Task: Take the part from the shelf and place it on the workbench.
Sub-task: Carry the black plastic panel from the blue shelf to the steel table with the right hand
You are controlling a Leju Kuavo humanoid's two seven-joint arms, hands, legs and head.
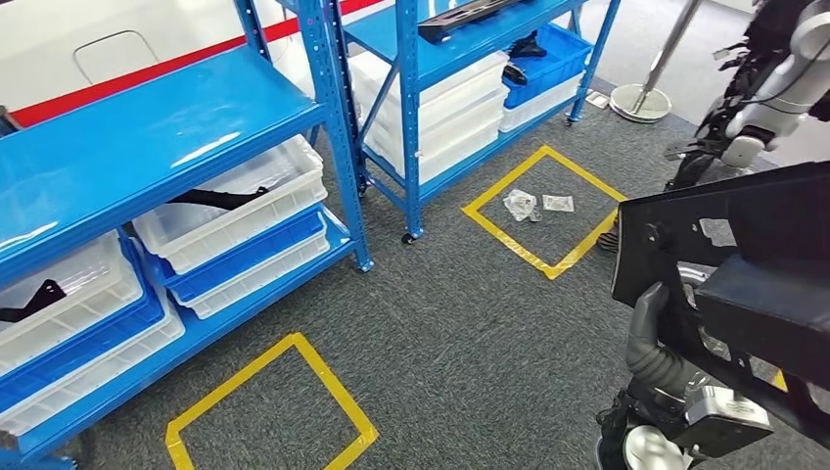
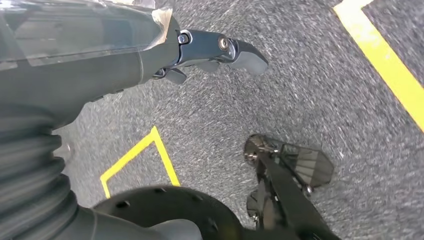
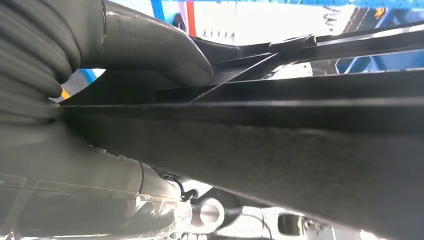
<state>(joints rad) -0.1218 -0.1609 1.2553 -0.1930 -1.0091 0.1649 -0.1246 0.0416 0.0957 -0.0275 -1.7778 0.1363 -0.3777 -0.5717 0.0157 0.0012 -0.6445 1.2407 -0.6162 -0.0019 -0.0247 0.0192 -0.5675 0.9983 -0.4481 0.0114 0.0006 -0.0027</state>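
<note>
- Two blue shelf units stand in my head view: the near shelf [image 1: 147, 137] across the upper left of the frame, the far shelf [image 1: 460, 49] at upper centre.
- On the near shelf's lower levels I see white bins [image 1: 245, 201] stacked over blue bins [image 1: 250, 257]; a black strap-like piece [image 1: 220, 199] lies in the upper white one.
- On the far shelf's top deck lies a long black part [image 1: 470, 15], with more white bins and a blue bin [image 1: 548, 59] below it.
- Yellow tape marks two squares on the grey carpet floor [image 1: 460, 333]: one square [image 1: 269, 411] at lower centre-left, another [image 1: 543, 211] at centre right, with small clear bags [image 1: 533, 204] lying inside that one.
- The task's part [image 1: 734, 264], a large black panel, fills the lower right of my head view, held off the floor and well apart from both shelves.
- My right robot hand [image 1: 651, 338] is clamped on the part: its grey thumb rises against the panel's left edge, and in the right wrist view the thumb [image 3: 155, 47] presses down on the panel's top face, with the rest of the hand beneath.
- My left robot hand [image 2: 210, 50] shows in the left wrist view with dark fingers stretched over the carpet; it is open and grips nothing.
- A second robot [image 1: 773, 78] stands at the upper right of the frame, beside a round stand base [image 1: 639, 101].
</note>
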